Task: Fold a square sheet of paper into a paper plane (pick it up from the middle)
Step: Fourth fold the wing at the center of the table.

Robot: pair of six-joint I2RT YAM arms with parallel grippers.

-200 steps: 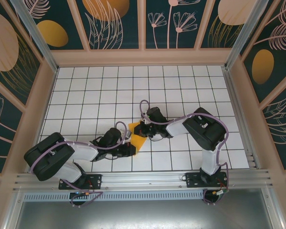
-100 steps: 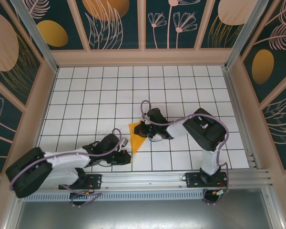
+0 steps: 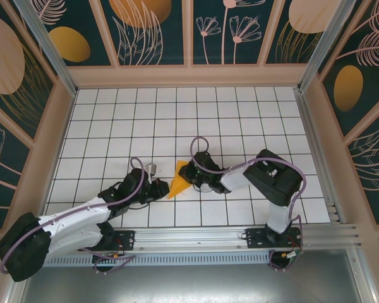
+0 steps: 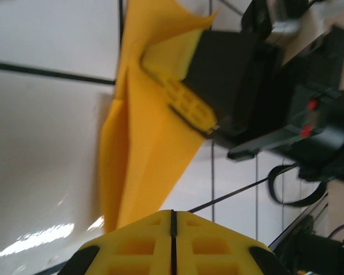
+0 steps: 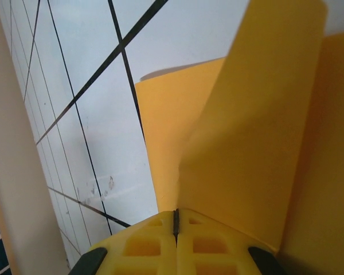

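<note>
The right claw (image 5: 175,226) is clamped on the paper (image 5: 252,132). Its 2 yellow fingers are pressed together, and the folded orange-yellow sheet rises straight ahead of them. The left claw (image 4: 173,229) has its 2 fingers together with nothing between them. The paper's narrow tip lies just ahead of this claw and slightly to its left; I cannot tell whether they touch. The paper runs between the 2 claws, creased lengthwise, with the white grid table (image 3: 114,139) beneath.
</note>
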